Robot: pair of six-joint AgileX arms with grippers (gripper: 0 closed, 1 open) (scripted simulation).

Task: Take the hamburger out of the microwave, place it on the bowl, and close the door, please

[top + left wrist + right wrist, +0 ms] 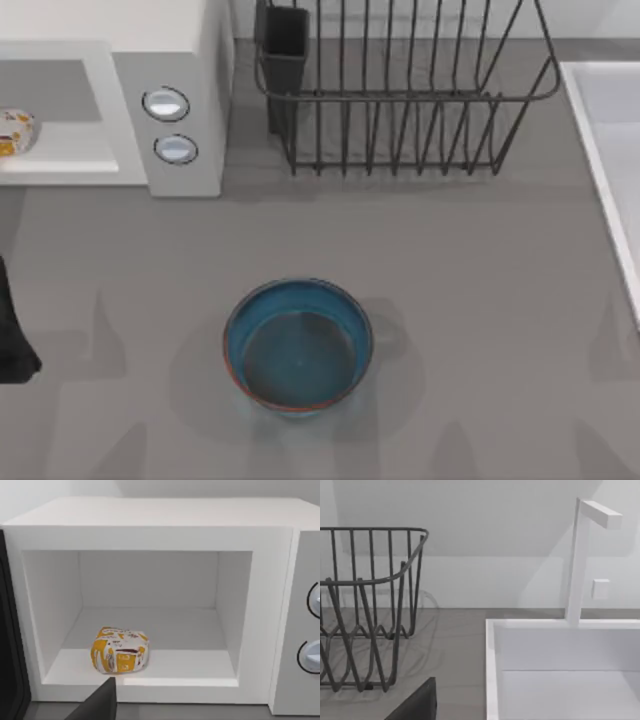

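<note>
The white microwave (185, 90) stands at the table's back left with its cavity (150, 600) open. Inside, near the front of the cavity floor, lies the hamburger (120, 650) in white and orange-yellow paper; it also shows at the left edge from above as the hamburger (14, 130). The door (10, 645) is swung open, a dark strip beside the cavity. My left gripper (97, 705) hangs in front of the opening, short of the hamburger and apart from it. The blue bowl (298, 345) with its reddish rim sits empty at the table's middle front.
A black wire rack (400, 90) stands at the back, right of the microwave. A white sink (610, 150) with a tall faucet (580, 560) fills the right side. My left arm (12, 330) shows at the left edge. My right gripper (415, 702) is parked between the rack and the sink.
</note>
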